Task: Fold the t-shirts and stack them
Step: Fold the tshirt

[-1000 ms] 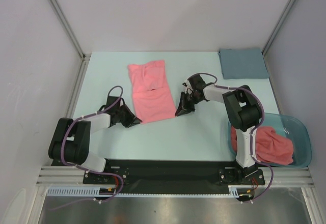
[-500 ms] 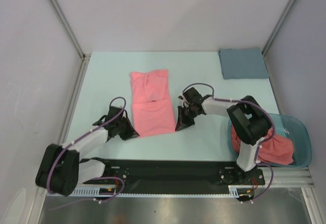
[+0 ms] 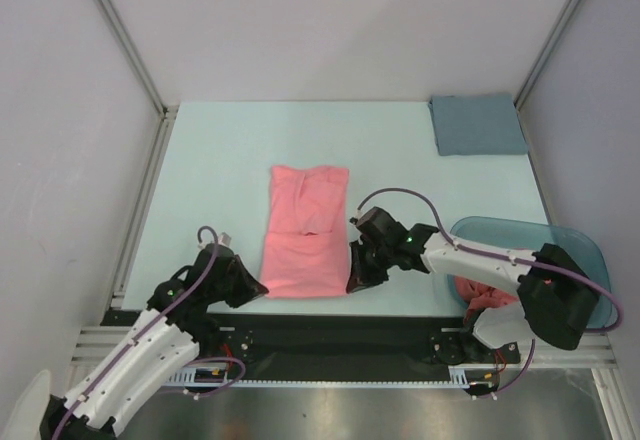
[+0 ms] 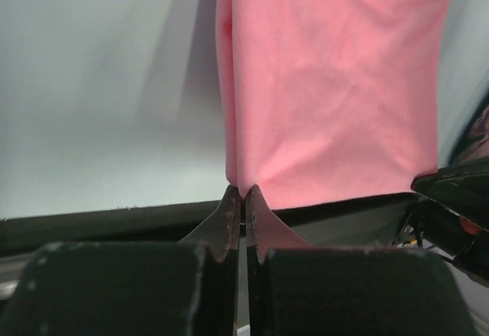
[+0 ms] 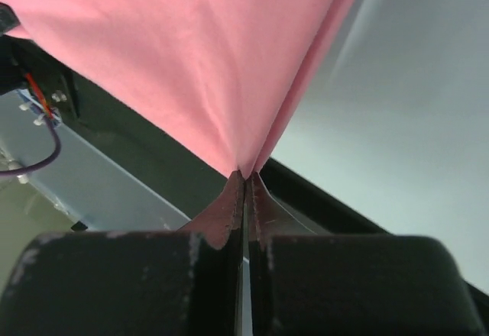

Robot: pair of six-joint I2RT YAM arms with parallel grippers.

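A salmon-pink t-shirt (image 3: 305,230) lies folded into a long strip on the pale table, its near end at the front edge. My left gripper (image 3: 260,285) is shut on that end's left corner; in the left wrist view the t-shirt (image 4: 336,84) runs away from the pinched gripper (image 4: 241,192). My right gripper (image 3: 350,282) is shut on the right corner, where the t-shirt (image 5: 199,53) fans out from the closed gripper (image 5: 246,174). More pink t-shirts (image 3: 482,293) lie in the tub, mostly hidden behind my right arm.
A teal translucent tub (image 3: 575,245) stands at the right front. A grey-blue folded cloth (image 3: 477,124) lies at the back right corner. The black front rail (image 3: 330,332) runs just below the shirt's near end. Grey walls close in both sides.
Both grippers have pulled the t-shirt toward the front edge, sliding it down the table. Both arms have drawn back and stretched low along the front rail.
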